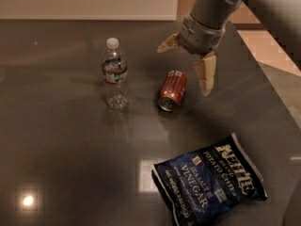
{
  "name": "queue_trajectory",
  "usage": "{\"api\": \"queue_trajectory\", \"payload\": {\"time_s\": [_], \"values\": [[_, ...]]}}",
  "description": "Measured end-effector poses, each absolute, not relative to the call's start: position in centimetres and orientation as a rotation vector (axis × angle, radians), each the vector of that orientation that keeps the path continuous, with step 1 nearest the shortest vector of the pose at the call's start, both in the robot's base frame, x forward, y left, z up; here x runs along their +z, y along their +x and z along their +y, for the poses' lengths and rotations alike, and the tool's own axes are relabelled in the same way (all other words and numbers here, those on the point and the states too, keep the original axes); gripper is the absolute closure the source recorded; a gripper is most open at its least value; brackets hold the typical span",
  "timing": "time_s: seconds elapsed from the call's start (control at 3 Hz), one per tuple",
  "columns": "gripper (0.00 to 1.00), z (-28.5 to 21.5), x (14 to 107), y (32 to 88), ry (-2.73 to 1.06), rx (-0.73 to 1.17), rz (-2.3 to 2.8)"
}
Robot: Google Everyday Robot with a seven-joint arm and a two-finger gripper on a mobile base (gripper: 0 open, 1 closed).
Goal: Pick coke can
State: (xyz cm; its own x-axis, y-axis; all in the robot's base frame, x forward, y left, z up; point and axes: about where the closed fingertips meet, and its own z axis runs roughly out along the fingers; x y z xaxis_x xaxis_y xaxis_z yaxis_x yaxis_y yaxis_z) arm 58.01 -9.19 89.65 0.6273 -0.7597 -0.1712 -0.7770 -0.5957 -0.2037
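Observation:
The coke can lies on its side on the dark table, silver end facing the front. My gripper hangs just above and behind the can, open, with one tan finger pointing down to the can's right and the other finger spread out to the upper left. It holds nothing and does not touch the can.
A clear water bottle stands upright left of the can. A blue Kettle chips bag lies at the front right. The table's right edge runs diagonally past the gripper, with floor beyond.

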Motion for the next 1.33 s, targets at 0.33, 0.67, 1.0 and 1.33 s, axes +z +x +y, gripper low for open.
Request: {"api": "queue_trajectory", "payload": {"time_s": [0.33, 0.67, 1.0, 1.33], "values": [[0.00, -8.3, 87.9, 58.1, -2.719, 0.072, 1.130], [0.00, -7.8, 86.7, 57.9, -2.826, 0.042, 1.018], [0.00, -7.9, 85.5, 57.8, -2.913, 0.008, 0.925], [0.16, -7.9, 85.0, 57.8, -2.957, -0.001, 0.861]]}}
